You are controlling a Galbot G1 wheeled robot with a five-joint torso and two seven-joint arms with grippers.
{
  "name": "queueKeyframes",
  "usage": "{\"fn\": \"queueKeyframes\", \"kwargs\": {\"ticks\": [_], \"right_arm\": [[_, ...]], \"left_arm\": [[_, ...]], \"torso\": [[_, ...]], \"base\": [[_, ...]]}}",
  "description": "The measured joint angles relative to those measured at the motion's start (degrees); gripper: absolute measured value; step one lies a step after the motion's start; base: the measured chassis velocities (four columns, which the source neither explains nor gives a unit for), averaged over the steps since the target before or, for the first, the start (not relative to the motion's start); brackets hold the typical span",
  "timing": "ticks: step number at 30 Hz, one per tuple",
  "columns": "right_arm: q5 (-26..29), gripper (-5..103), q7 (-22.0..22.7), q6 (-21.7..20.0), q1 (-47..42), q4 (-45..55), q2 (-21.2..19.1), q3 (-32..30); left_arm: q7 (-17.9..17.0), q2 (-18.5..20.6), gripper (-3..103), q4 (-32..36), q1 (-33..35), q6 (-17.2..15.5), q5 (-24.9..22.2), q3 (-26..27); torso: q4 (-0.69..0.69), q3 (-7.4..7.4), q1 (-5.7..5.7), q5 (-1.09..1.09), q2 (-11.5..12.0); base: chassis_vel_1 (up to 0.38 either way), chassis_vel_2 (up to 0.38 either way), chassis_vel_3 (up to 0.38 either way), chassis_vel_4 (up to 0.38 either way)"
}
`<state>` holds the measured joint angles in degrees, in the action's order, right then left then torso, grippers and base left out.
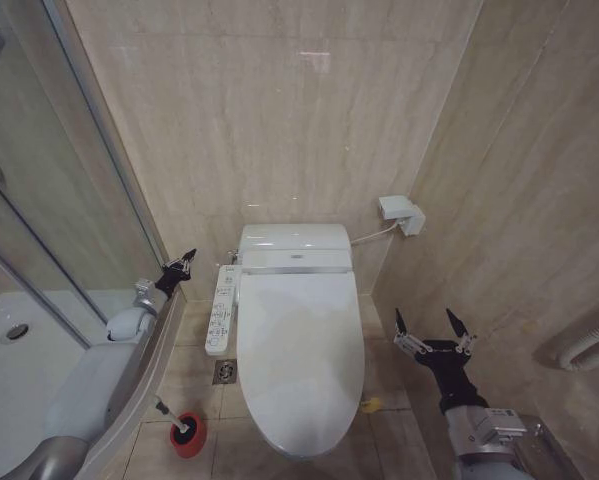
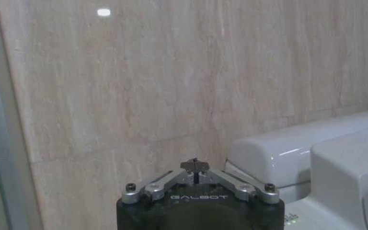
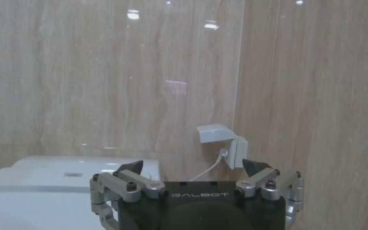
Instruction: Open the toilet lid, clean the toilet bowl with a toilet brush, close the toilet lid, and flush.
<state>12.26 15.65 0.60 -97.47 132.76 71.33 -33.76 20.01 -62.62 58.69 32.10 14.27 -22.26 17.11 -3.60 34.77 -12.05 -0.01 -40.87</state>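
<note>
The toilet lid lies shut and flat, so the toilet bowl is hidden under it. On the floor to the left of the toilet, the toilet brush stands in its red holder cup. My left gripper is shut and empty. It hovers beside the toilet's rear unit, close to the back wall, and its fingertips meet in the left wrist view. On the toilet's right side my right gripper is open and holds nothing. Its spread fingers point at the back wall.
A side control panel sticks out on the toilet's left, above a floor drain. The shower tray and glass door close off the left. A wall socket box with a cable sits right of the rear unit. Tiled walls stand close behind and on the right.
</note>
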Motion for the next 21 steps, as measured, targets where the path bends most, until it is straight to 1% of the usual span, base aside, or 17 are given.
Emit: {"fn": "queueKeyframes", "kwargs": {"ticks": [7,15,21], "right_arm": [[0.0,100,0.0,0.0,0.0,0.0,0.0,0.0],[0.0,100,0.0,0.0,0.0,0.0,0.0,0.0],[0.0,100,0.0,0.0,0.0,0.0,0.0,0.0]], "left_arm": [[0.0,-0.3,0,0.0,-0.4,0.0,0.1,-0.1],[0.0,-0.1,0,-0.1,-0.2,0.0,0.0,0.2],[0.2,0.3,0,-0.2,-0.3,0.0,-0.1,0.3]], "torso": [[0.0,0.0,0.02,0.01,0.0],[0.0,0.02,-0.04,0.01,0.0],[0.01,0.0,0.0,0.0,0.0]], "base": [[-0.011,0.018,0.015,-0.011],[-0.101,0.087,0.081,-0.084],[-0.006,0.01,0.01,-0.001]]}}
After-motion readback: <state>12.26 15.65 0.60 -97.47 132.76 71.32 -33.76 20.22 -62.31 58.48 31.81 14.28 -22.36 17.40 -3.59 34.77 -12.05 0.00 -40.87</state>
